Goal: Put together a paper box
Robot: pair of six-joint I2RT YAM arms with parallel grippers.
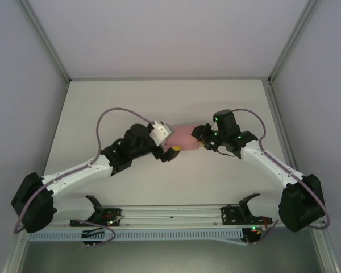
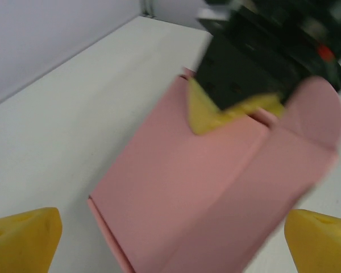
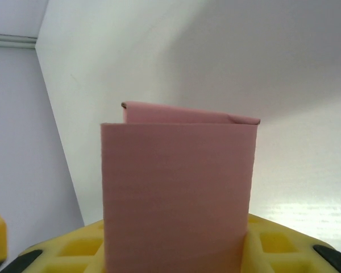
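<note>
The paper box [image 1: 184, 138] is a pink folded card piece at the middle of the table, between my two grippers. My left gripper [image 1: 169, 149] is at its left end and stands open. In the left wrist view its yellow fingertips [image 2: 24, 239] are spread wide to either side of the pink box [image 2: 182, 187], apart from it. My right gripper [image 1: 203, 139] is shut on the box's right end. There its yellow pad [image 2: 216, 111] presses on the pink card beside a rounded flap [image 2: 318, 114]. In the right wrist view the box [image 3: 176, 182] stands out from the yellow pads [image 3: 284, 244].
The white table [image 1: 159, 102] is enclosed by pale walls on three sides, meeting at a metal corner post [image 1: 45, 40]. A metal rail [image 1: 170, 213] with two black brackets runs along the near edge between the arm bases.
</note>
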